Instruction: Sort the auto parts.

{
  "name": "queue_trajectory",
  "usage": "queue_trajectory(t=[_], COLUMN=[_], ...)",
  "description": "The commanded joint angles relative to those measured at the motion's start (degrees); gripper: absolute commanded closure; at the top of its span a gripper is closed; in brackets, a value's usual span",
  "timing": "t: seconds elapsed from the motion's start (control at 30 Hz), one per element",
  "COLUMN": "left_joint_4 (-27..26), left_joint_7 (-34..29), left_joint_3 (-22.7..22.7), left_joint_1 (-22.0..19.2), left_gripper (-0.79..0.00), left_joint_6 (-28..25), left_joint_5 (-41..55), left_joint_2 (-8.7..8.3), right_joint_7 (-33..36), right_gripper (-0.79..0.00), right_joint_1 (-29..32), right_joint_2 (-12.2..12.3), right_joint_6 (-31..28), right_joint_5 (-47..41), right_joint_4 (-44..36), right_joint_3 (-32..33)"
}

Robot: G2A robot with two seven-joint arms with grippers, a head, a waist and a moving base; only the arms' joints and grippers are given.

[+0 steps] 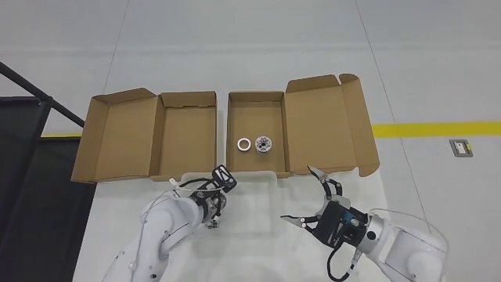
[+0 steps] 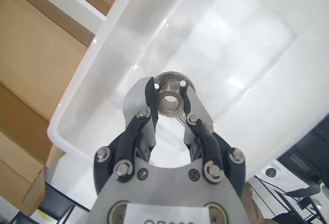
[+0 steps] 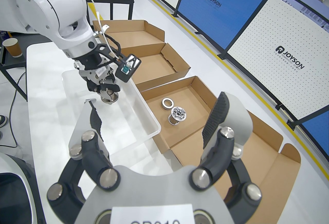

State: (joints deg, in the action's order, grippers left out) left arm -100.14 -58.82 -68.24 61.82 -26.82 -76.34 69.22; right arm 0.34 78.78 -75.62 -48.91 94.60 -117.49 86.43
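Note:
My left gripper (image 2: 168, 96) is shut on a flanged metal bushing (image 2: 168, 103) and holds it above the clear plastic tray (image 2: 84, 60). From the right wrist view, that bushing (image 3: 110, 99) hangs over the tray's (image 3: 151, 117) far half. A metal ring (image 3: 167, 103) and a round hub with holes (image 3: 177, 115) lie in the nearer cardboard box (image 3: 198, 86). In the top view, the ring (image 1: 245, 144) and hub (image 1: 264, 144) sit in the right box (image 1: 256, 106). My right gripper (image 3: 156, 104) is open near the tray's end, nothing between its fingers.
The left cardboard box (image 1: 188, 129) stands beside the right one with nothing in it, lids (image 1: 117, 133) folded outward. A paper cup (image 3: 11, 47) sits on a side stand. Pegboard panels (image 3: 282, 55) line the floor beyond the table.

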Motion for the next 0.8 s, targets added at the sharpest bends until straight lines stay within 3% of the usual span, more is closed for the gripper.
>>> queue_trajectory(t=[0.0,0.2,0.4,0.77], left_joint_4=[-3.85,-11.78,-13.79,-13.97], left_joint_7=[0.1,1.54,5.74,5.93], left_joint_3=[-2.28,-10.52,-19.54,-19.98], left_joint_1=[1.64,5.09,6.67,6.89], left_gripper=[0.0,0.0,0.0,0.0], left_joint_6=[-1.03,-3.13,-1.13,-1.06], left_joint_5=[2.2,9.56,16.59,16.79], left_joint_2=[-0.41,-1.57,-2.37,-2.42], right_joint_7=[0.0,0.0,0.0,0.0], right_gripper=[-0.785,-0.785,-0.785,-0.785], right_joint_1=[0.0,0.0,0.0,0.0], right_joint_2=[0.0,0.0,0.0,0.0], right_joint_6=[0.0,0.0,0.0,0.0], right_joint_5=[0.0,0.0,0.0,0.0], right_joint_4=[0.0,0.0,0.0,0.0], right_joint_3=[0.0,0.0,0.0,0.0])
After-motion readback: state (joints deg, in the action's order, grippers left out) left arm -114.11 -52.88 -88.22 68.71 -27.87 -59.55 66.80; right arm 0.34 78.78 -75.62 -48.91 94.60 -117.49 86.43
